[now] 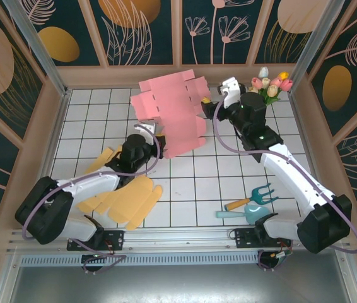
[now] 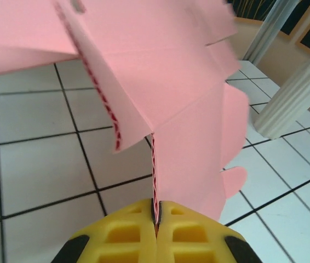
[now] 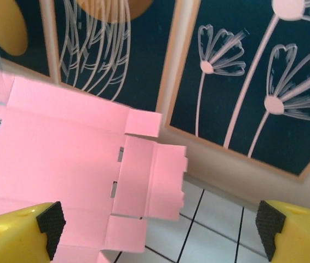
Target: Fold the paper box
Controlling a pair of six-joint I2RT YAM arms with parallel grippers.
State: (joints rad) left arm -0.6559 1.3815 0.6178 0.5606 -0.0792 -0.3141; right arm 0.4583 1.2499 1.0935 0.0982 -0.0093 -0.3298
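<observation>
The pink paper box [image 1: 172,117] is a partly unfolded die-cut sheet held up off the tiled table at the back centre. My left gripper [image 1: 149,134] is at its lower left edge, and its yellow fingertips [image 2: 156,212] are shut on a thin edge of the pink cardboard [image 2: 188,126]. My right gripper [image 1: 219,96] hovers at the sheet's right side. It stands open, its two black-padded fingers [image 3: 46,229] far apart, with a pink side flap [image 3: 149,183] ahead of them and untouched.
Flat yellow cardboard sheets [image 1: 123,197] lie at the front left beside the left arm. A teal hand fork and trowel [image 1: 254,203] lie at the front right. A white vase [image 2: 292,98] with tulips [image 1: 270,84] stands at the back right near the wall.
</observation>
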